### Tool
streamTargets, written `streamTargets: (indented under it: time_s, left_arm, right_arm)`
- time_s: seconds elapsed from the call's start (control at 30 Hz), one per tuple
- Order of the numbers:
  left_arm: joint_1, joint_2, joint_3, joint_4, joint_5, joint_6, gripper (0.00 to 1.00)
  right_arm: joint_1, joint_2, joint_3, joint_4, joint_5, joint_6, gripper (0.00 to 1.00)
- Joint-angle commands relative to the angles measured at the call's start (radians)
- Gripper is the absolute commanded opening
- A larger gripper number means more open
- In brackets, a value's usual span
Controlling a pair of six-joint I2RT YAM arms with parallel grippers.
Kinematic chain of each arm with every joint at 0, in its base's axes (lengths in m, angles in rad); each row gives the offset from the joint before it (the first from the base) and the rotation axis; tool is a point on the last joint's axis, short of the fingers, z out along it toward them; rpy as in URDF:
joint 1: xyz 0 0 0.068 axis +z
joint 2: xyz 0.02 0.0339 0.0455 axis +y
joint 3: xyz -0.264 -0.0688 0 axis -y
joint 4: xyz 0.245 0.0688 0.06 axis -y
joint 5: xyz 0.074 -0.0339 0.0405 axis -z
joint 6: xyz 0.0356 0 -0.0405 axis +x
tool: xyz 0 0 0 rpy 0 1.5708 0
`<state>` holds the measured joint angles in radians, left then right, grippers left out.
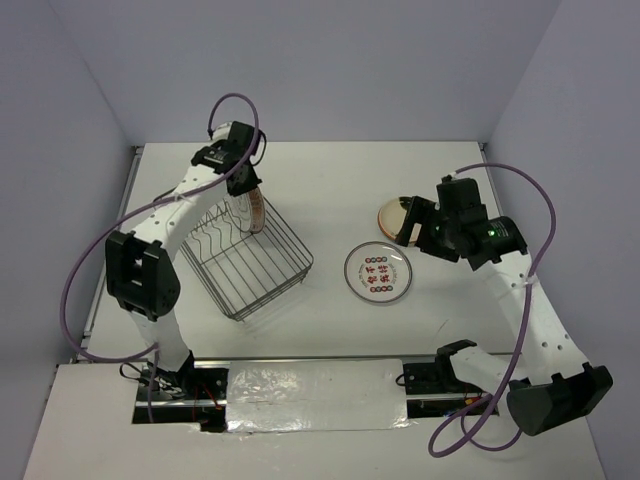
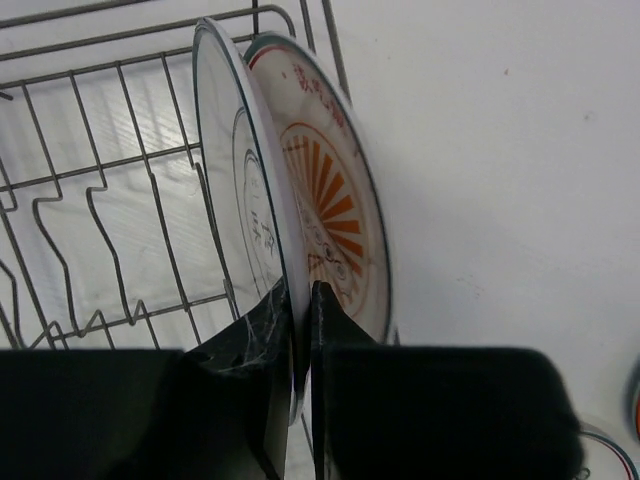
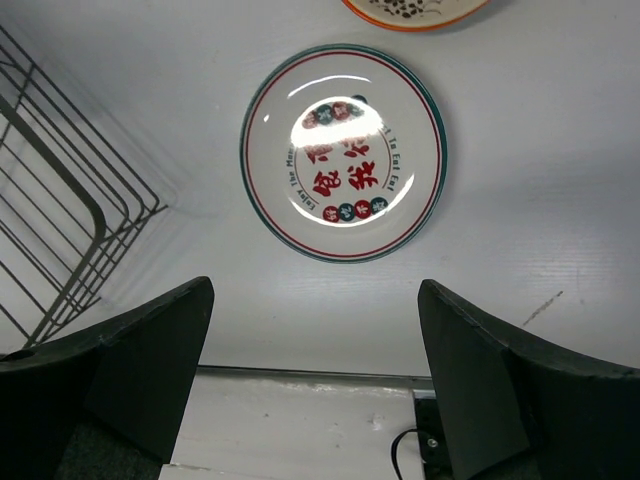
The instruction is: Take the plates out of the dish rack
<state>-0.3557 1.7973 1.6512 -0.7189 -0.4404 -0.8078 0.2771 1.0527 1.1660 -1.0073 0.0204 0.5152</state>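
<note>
Standing on edge in the far end of the dish rack (image 1: pixel 262 285), two plates lean close together, almost face to back. The gripped plate (image 2: pixel 245 170), pale with a dark rim line and faint marks on its face, is pinched at its upper rim by the left gripper (image 2: pixel 300 292), whose jaws are narrowed on it, one black finger on each side. Just behind it, the orange-rayed plate (image 2: pixel 335 200) shows an orange sunburst, red lettering near its rim and a thin dark edge; whether it touches the gripped plate is hard to tell. The rest of the wire rack holds only its upright divider prongs (image 2: pixel 95 215) in the left wrist view. Right of the rack, well apart from it, the red-lettered plate (image 3: pixel 343 152) lies flat on the white table (image 1: pixel 330 185), face up, with a teal rim, a red inner ring and red characters in the middle. Just beyond it, not touching, the orange-rimmed plate (image 3: pixel 415 10) also rests on the table, mostly cut off in the right wrist view. The right gripper (image 3: pixel 315 290) hangs above these two plates with its jaws spread wide and nothing between them.
</note>
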Motion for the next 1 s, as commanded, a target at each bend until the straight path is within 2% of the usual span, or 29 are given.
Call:
streamTargets:
  time_s: [0.0, 0.1, 0.17, 0.2, 0.27, 0.3, 0.33, 0.4, 0.43, 0.47, 0.5, 0.53, 0.57, 0.63, 0.7, 0.73, 0.8, 0.87, 0.93, 0.97]
  left_arm:
    - [0.001, -0.082, 0.204, -0.062, -0.035, 0.081, 0.02]
    - [-0.003, -0.091, 0.350, -0.128, -0.017, 0.137, 0.02]
    - [-0.014, -0.119, 0.389, -0.136, -0.011, 0.191, 0.05]
    - [-0.029, -0.131, 0.407, -0.120, -0.011, 0.217, 0.06]
    - [-0.069, -0.170, 0.394, -0.067, 0.049, 0.361, 0.04]
    - [-0.090, -0.190, 0.380, 0.020, 0.092, 0.503, 0.02]
    - [-0.124, -0.196, 0.369, 0.053, 0.115, 0.577, 0.01]
    - [-0.286, -0.203, 0.317, 0.113, 0.097, 0.767, 0.00]
    - [-0.361, -0.205, 0.293, 0.165, 0.030, 0.967, 0.00]
    - [-0.496, -0.207, 0.216, 0.195, -0.083, 1.058, 0.00]
    - [-0.552, -0.213, 0.167, 0.231, -0.127, 1.134, 0.00]
    - [-0.607, -0.228, 0.116, 0.342, -0.182, 1.267, 0.00]
    - [-0.694, -0.239, 0.008, 0.407, -0.258, 1.326, 0.00]
    - [-0.782, -0.277, -0.135, 0.574, -0.268, 1.454, 0.00]
    - [-0.825, -0.303, -0.210, 0.677, -0.273, 1.524, 0.00]
    - [-0.860, -0.328, -0.278, 0.784, -0.276, 1.582, 0.00]
    - [-0.882, -0.346, -0.326, 0.861, -0.285, 1.633, 0.00]
    - [-0.902, -0.358, -0.364, 0.926, -0.288, 1.684, 0.00]
    - [-0.916, -0.357, -0.373, 0.928, -0.278, 1.711, 0.00]
    - [-0.922, -0.355, -0.375, 0.923, -0.271, 1.719, 0.00]
  right_arm:
    - [0.007, 0.000, 0.087, -0.014, -0.002, -0.011, 0.90]
    - [0.007, 0.016, 0.136, -0.034, -0.007, -0.015, 0.90]
    - [0.007, 0.032, 0.184, -0.046, -0.008, -0.023, 0.90]
    - [0.007, 0.038, 0.202, -0.053, -0.005, -0.021, 0.95]
    - [-0.002, 0.061, 0.274, -0.069, -0.010, -0.009, 1.00]
    - [-0.010, 0.069, 0.299, -0.070, -0.052, -0.001, 1.00]
    - [-0.019, 0.078, 0.325, -0.065, -0.094, 0.005, 1.00]
    - [-0.073, 0.119, 0.411, -0.050, -0.192, 0.029, 1.00]
    - [-0.097, 0.138, 0.446, -0.050, -0.292, 0.067, 1.00]
    - [-0.125, 0.171, 0.513, -0.047, -0.339, 0.084, 1.00]
    - [-0.175, 0.184, 0.543, -0.039, -0.379, 0.103, 1.00]
    - [-0.199, 0.196, 0.593, -0.022, -0.448, 0.133, 1.00]
    - [-0.219, 0.222, 0.615, -0.016, -0.477, 0.143, 1.00]
    - [-0.260, 0.256, 0.671, -0.034, -0.543, 0.157, 1.00]
    - [-0.269, 0.308, 0.690, -0.072, -0.560, 0.143, 1.00]
    - [-0.269, 0.314, 0.670, -0.105, -0.568, 0.129, 1.00]
    - [-0.269, 0.272, 0.592, -0.087, -0.585, 0.137, 0.99]
    - [-0.269, 0.215, 0.431, -0.013, -0.600, 0.155, 0.99]
    - [-0.266, 0.149, 0.295, 0.044, -0.634, 0.177, 0.99]
    - [-0.263, 0.136, 0.252, 0.071, -0.704, 0.184, 0.98]
